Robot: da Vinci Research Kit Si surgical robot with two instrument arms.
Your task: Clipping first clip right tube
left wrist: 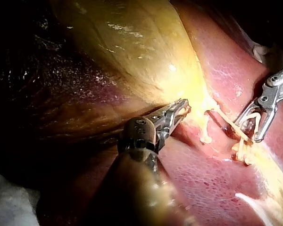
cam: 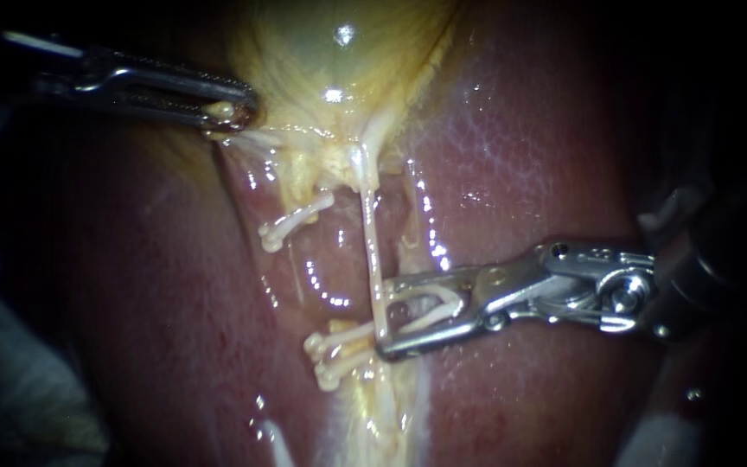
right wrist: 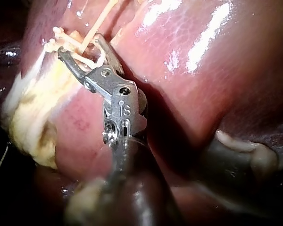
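A thin pale tube [cam: 371, 242] runs down from the yellow gallbladder [cam: 339, 69] over the liver [cam: 520, 156]. My right instrument [cam: 385, 318] comes in from the right. Its jaws stand open, one on each side of the tube's lower part, and a white clip [cam: 443, 304] lies open inside them. The right wrist view shows the same: right instrument [right wrist: 80, 44], clip [right wrist: 96, 61], tube [right wrist: 96, 23]. My left instrument [cam: 233, 111] is shut on the gallbladder's lower edge at the upper left. In the left wrist view the left instrument [left wrist: 183, 109] holds that yellow tissue.
A short tube stub with a white clip [cam: 291, 223] lies left of the thin tube. Two more white clips [cam: 330, 344] sit just left of the right instrument's jaw tips. Yellow fatty tissue [cam: 373, 415] runs below them. Pale cloth [cam: 10, 389] lies at the lower left.
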